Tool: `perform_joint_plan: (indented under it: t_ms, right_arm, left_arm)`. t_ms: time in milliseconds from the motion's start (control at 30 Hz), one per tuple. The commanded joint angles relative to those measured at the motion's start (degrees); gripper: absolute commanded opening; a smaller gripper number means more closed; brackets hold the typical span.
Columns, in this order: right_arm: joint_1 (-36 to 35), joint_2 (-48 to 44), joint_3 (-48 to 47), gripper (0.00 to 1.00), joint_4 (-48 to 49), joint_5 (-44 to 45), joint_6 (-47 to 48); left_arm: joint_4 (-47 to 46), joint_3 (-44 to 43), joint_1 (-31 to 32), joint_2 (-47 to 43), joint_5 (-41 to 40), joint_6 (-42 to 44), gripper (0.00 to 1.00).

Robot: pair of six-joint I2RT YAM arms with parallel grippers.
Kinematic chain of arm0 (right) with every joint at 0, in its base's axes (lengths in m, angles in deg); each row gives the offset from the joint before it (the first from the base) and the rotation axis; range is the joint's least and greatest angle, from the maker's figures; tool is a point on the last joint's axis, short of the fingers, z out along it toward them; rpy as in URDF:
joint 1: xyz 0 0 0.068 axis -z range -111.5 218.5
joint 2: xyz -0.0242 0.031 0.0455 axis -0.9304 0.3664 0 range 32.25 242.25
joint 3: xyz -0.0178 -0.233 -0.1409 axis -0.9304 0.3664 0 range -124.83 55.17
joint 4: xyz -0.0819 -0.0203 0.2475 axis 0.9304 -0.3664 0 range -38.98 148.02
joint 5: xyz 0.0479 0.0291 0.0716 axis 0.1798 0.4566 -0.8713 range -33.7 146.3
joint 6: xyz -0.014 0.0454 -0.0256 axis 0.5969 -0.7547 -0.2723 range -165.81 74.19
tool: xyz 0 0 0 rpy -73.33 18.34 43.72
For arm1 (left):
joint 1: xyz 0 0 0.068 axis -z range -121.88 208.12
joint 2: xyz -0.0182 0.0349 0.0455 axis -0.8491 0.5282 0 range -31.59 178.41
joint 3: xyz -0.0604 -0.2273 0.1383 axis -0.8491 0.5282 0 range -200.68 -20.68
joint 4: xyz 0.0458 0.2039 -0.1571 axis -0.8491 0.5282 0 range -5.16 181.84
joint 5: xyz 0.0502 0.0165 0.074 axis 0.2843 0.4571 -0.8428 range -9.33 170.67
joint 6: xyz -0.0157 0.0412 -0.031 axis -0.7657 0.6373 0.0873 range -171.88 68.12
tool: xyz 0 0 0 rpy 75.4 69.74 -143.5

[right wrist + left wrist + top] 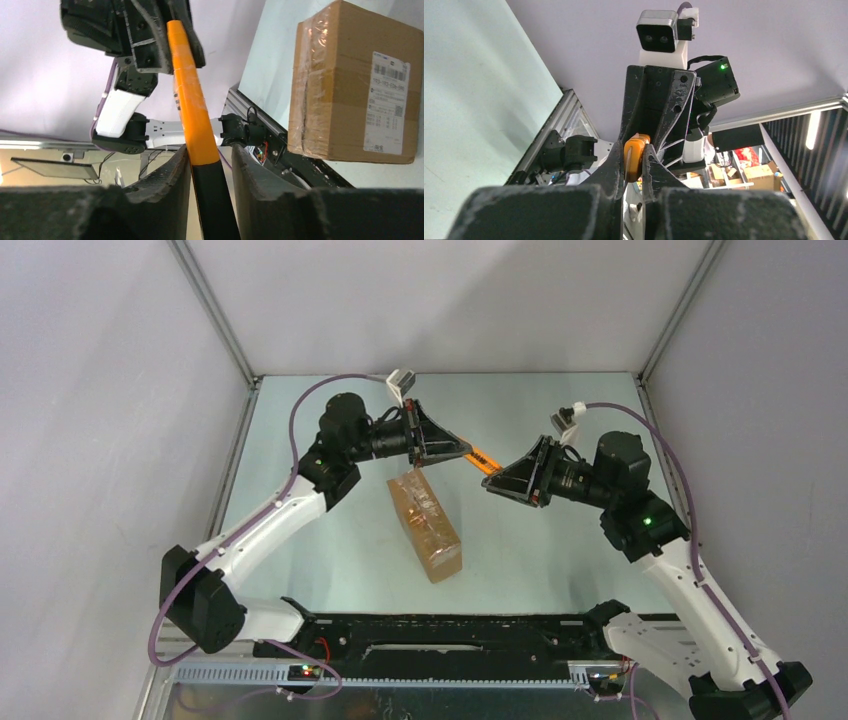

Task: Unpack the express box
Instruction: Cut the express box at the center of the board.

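The box (428,525) lies on the table (540,540), between the two arms and a little nearer to the left one. One short end points toward the arm bases. To me it looks like a small cardboard parcel, stiff at the edges and probably light. It is wrapped in shiny clear tape (306,85), so I think its faces will be slippery and it may slide when pushed. In my opinion the best place to hold it is across the two long sides, away from the label (387,105) and from the taped seam that must be cut.

No gripper touches the box now. Both are in the air just beyond its far end, facing each other, with the knife (484,459) between them. The left gripper (462,450) is clamped on the orange end of the knife. The right gripper (492,480) has its fingers (165,185) on both sides of the black end, but I cannot tell if they really press it. The box lies lower than both grippers, apart from them.
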Motion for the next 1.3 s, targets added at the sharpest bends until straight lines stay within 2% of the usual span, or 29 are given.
perform_joint_plan:
  t_ms: [0,67,167,200,233,300,367,400,500,633,733,833,967,1133,1267]
  right_arm:
    - [-1.48,-0.70,-0.88,0.30,10.79,-1.95,-3.83]
    - [-1.62,-0.75,-0.27,0.21,12.04,-2.19,-4.56]
    - [-1.77,-0.86,0.19,0.00,11.62,-2.39,-4.09]
    - [-1.73,-1.14,0.30,0.00,10.93,-2.25,-3.66]
    - [-1.56,-1.56,0.43,0.00,9.89,-1.63,-3.06]
    - [-0.79,-2.79,0.41,0.00,6.82,-0.16,-1.58]
    - [0.88,-4.70,0.86,0.00,2.78,1.30,0.14]
    - [1.85,-5.70,1.49,0.00,0.79,1.46,0.60]
    - [3.51,-9.10,4.63,0.00,-2.20,1.34,1.33]
    - [1.83,-14.79,10.01,0.00,-5.37,2.59,0.18]
    - [0.31,-20.76,14.31,0.00,-8.57,3.26,-1.65]
    - [-1.85,-25.97,18.73,0.00,-10.93,3.16,-4.68]
    - [-6.85,-31.54,21.12,0.00,-16.08,6.83,-6.62]
    - [-10.00,-36.56,21.99,0.00,-22.61,12.73,-7.31]
    - [-10.41,-38.10,23.37,0.00,-24.22,14.97,-7.09]
  left_arm:
    - [3.29,0.48,1.54,1.48,-1.58,5.22,0.00]
    - [3.67,0.39,1.56,1.50,-1.59,5.63,0.00]
    - [8.72,-1.34,1.57,1.38,-2.34,8.99,0.00]
    - [12.84,-2.59,1.48,1.50,-3.30,11.05,0.02]
    - [17.11,-3.98,1.50,1.60,-4.67,13.36,0.16]
    - [26.16,-6.69,1.31,1.43,-10.50,17.82,0.59]
    - [36.44,-9.83,1.07,1.52,-17.38,22.02,0.89]
    - [40.65,-11.12,1.01,1.45,-21.32,23.26,0.97]
    - [54.33,-15.52,0.95,1.23,-34.49,25.34,1.00]
    - [69.22,-20.02,1.02,0.65,-52.10,24.09,1.00]
    - [74.24,-20.73,0.70,0.41,-61.34,22.26,1.00]
    - [72.45,-18.82,-1.36,1.29,-59.00,21.91,1.00]
    - [74.20,-20.84,-1.52,5.12,-58.87,21.59,0.97]
    - [78.09,-23.26,2.52,10.42,-58.76,18.51,0.89]
    - [77.58,-22.75,5.33,11.27,-59.04,15.01,0.93]
